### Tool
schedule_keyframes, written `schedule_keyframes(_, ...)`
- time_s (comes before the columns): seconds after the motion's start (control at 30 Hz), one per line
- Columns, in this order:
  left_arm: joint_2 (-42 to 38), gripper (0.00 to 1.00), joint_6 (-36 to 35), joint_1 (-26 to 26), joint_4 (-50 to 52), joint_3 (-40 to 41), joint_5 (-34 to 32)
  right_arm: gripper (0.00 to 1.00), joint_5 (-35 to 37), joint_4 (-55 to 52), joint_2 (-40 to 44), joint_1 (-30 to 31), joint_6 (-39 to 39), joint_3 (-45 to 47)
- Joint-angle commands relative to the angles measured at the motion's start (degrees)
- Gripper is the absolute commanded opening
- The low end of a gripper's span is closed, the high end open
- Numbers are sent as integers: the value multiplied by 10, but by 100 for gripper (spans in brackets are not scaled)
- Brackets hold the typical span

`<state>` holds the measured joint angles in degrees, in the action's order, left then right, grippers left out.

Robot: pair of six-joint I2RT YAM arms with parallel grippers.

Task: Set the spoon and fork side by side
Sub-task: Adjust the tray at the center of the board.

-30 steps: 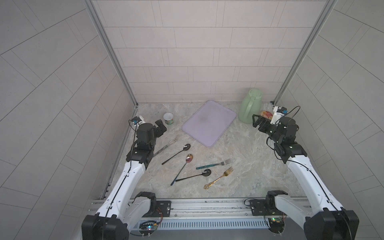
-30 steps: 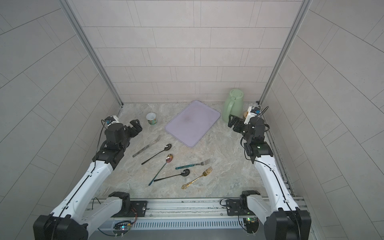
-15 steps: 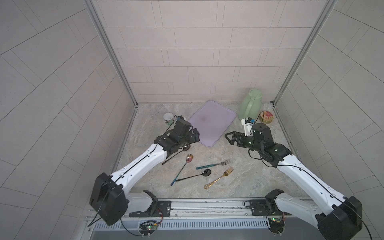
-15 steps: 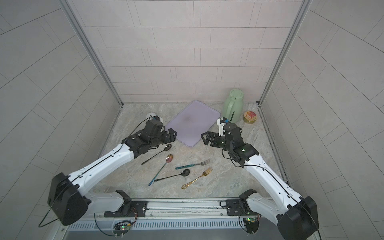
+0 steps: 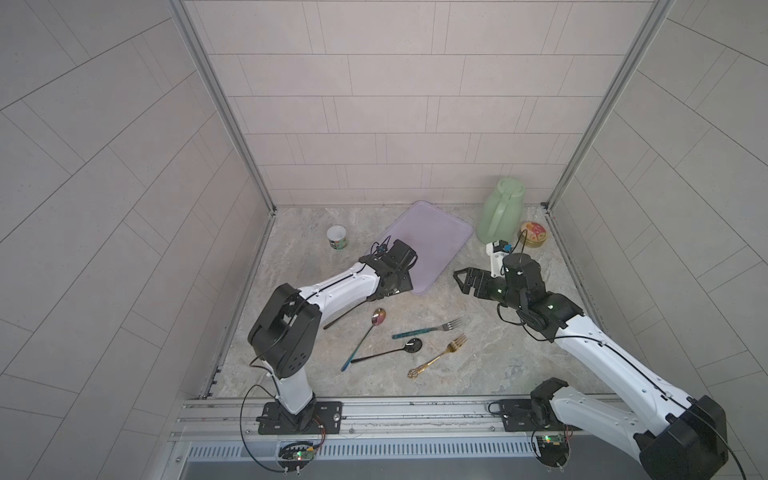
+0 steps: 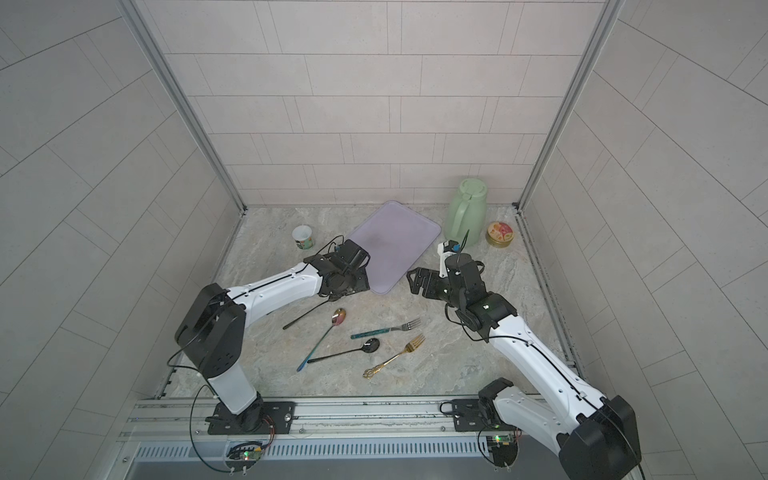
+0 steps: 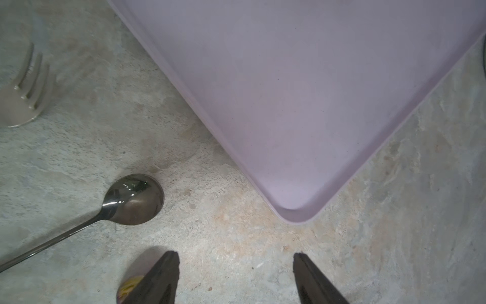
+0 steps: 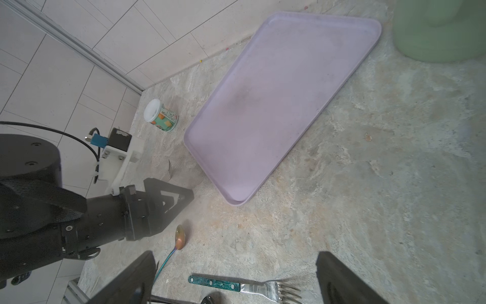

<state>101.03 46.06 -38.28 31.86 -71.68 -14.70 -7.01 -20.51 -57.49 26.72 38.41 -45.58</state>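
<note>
Here, a top view has the left tool (image 5: pixel 401 286) at the tray's (image 5: pixel 436 241) near corner and the right tool (image 5: pixel 459 280) near the tray. Left wrist view: its tool is open, a spoon (image 7: pixel 134 200) near that corner. Right wrist view: its tool is wide, a fork (image 8: pixel 244 287) apart from the tray.

Tray (image 7: pixel 302 92) corner near left hand (image 7: pixel 236 259)

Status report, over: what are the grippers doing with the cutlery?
Left gripper open, empty, beside dark spoon. Right gripper open, empty, near teal-handled fork. Purple tray close by.
</note>
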Motion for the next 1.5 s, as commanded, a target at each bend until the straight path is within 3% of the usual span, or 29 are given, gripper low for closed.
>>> schedule_keyframes(0.0,16,66,14,-2,8,-15,1,98,9,18,-1,5,2,0)
schedule_keyframes(0.13,55,64,12,-2,10,-45,8,99,12,29,-1,4,-3,11)
schedule_keyframes(0.27,85,47,18,-3,9,-68,15,99,6,64,-12,4,-5,32)
schedule_keyframes(0.77,175,36,24,-3,21,-135,9,99,9,103,-11,7,-30,59)
schedule_keyframes(1.3,159,6,-16,-1,24,-90,2,100,34,108,-45,6,-16,57)
schedule_keyframes(1.47,145,4,-30,6,27,-64,-3,100,35,108,-47,5,-15,57)
